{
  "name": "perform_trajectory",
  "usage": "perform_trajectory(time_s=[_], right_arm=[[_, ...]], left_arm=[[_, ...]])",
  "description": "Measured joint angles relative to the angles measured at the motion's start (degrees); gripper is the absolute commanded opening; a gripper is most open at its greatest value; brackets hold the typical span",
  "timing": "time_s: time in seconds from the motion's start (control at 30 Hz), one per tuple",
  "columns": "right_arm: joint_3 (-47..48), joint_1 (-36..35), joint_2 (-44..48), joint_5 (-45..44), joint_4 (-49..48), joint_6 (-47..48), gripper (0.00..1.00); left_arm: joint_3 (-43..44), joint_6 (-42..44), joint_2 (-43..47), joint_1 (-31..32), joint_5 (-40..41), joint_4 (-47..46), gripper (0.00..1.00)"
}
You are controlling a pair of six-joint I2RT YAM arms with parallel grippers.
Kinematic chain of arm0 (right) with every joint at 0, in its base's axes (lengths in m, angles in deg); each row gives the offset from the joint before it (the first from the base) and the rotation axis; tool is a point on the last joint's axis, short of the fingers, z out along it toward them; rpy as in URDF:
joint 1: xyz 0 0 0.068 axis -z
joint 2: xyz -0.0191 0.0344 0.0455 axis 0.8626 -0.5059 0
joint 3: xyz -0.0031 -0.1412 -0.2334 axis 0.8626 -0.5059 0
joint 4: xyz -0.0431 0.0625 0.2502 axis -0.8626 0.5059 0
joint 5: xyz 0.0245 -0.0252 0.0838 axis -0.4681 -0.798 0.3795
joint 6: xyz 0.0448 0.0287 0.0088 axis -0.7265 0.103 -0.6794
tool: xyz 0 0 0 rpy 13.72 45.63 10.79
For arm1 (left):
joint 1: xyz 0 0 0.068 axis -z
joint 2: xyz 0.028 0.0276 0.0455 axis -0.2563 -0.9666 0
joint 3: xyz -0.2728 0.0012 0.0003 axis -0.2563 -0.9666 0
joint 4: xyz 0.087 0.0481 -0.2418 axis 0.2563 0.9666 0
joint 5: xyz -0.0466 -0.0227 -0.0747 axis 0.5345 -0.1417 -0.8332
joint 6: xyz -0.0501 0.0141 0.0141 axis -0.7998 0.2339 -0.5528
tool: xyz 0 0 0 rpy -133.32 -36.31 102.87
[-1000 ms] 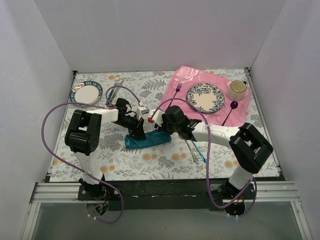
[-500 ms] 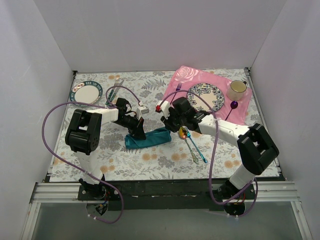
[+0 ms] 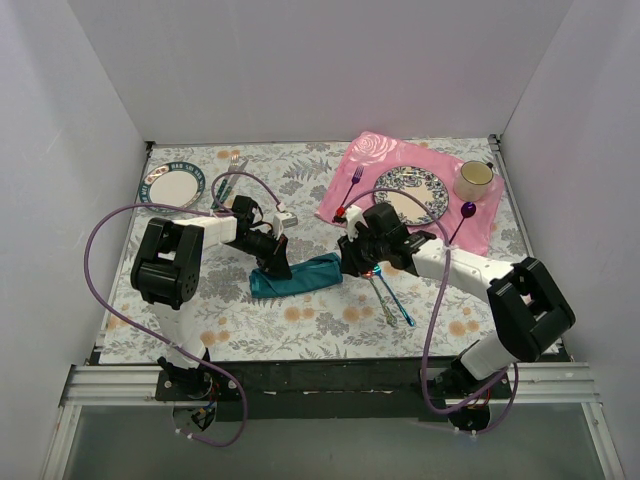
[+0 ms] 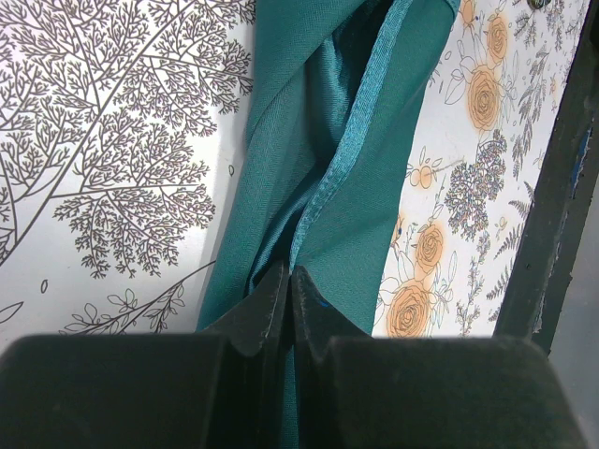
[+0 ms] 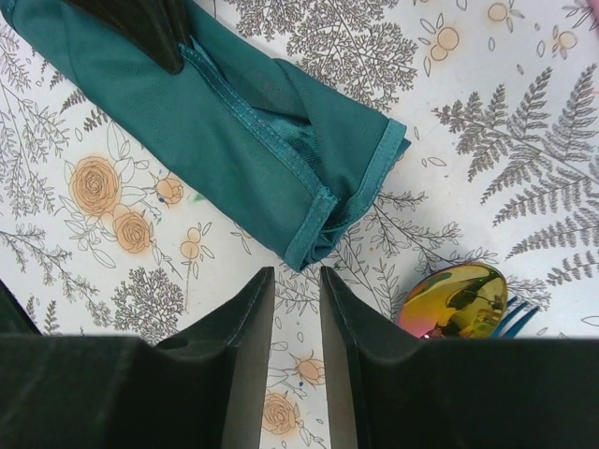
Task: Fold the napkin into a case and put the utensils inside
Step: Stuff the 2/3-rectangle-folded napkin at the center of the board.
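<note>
One napkin (image 5: 234, 150): left gripper (image 4: 290, 281) pinches it; right gripper (image 5: 298, 281) (parted, empty) just beside.

- In the left wrist view the teal case (image 4: 365, 187) runs off the top edge. Its lower end disappears behind the left pincer (image 4: 290, 285), which is clamped on a fold.
- In the right wrist view the spoon (image 5: 456, 299) shows only its bowl, and the right pincer (image 5: 297, 273) body covers the handle.
- Beside it, only a sliver of the blue-green utensil (image 5: 520, 313) shows.
- From above, the right pincer's fingertips show at the right end of the case.
- At the far left of the tabletop, the green-handled cutlery (image 3: 228, 182) is too small to make out.
</note>
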Motion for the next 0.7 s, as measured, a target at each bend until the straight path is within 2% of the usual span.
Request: perform_trajectory(time_s=[0.27,0.33,0.43,0.53,0.57,0.7], right_arm=[[-1.49,0.24,-3.19,1.42,-3.21,-3.65,0.36],[-1.49,0.26,-4.2,1.6,-3.43,-4.11,0.34],[-1.44,0.28,-5.7,1.84,-4.02,-4.37,0.29],[-0.9,0.28,-7.17,2.29,-3.96,-4.57,0.12],[-0.63,0.28,-7.54,2.43,-3.98,-4.63,0.02],[0.0,0.28,-7.65,2.78,-4.22,-5.2,0.01]], left_arm=[[0.0,0.02,0.0,0.0,0.02,0.02,0.0],[0.0,0.02,0.0,0.0,0.0,0.02,0.0],[0.0,0.0,0.0,0.0,0.02,0.02,0.0],[0.0,0.02,0.0,0.0,0.0,0.02,0.0],[0.0,0.02,0.0,0.0,0.0,0.02,0.0],[-0.02,0.04,0.0,0.0,0.0,0.02,0.0]])
